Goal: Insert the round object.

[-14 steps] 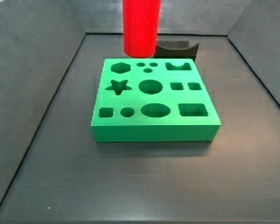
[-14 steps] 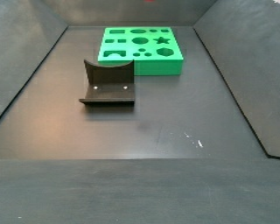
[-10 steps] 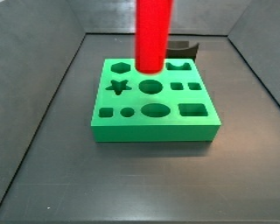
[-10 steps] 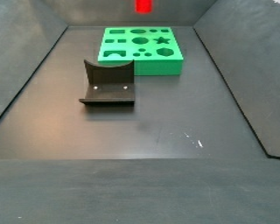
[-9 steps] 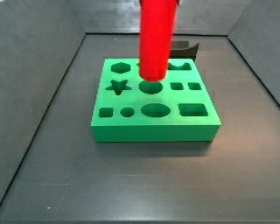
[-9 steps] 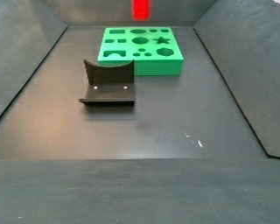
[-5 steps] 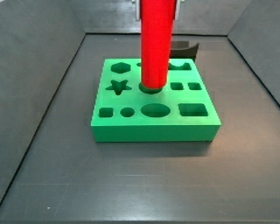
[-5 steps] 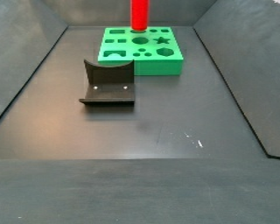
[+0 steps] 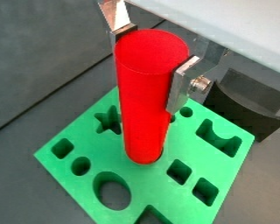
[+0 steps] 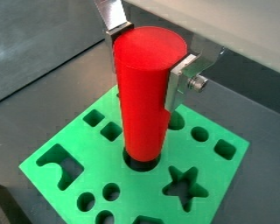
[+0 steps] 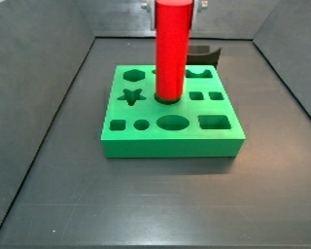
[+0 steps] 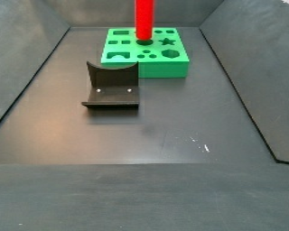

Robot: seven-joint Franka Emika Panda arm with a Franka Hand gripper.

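Gripper (image 10: 149, 51) around round object (image 10: 146, 96) — tall, red

Four cameras cover one dark-floored bin. A side view looks down from close range at the green block (image 11: 171, 122), which fills the frame's centre, with the fixture (image 11: 201, 55) behind it at upper right. A side view faces the opposite way from farther back: the fixture (image 12: 111, 87) sits left of centre and the block (image 12: 146, 50) lies small near the top edge. Both wrist views look steeply down from very near, past the gripper (image 9: 150, 54) (image 10: 149, 48), along the round object (image 9: 147, 96) (image 10: 146, 92) onto the block. All four share the block and peg.
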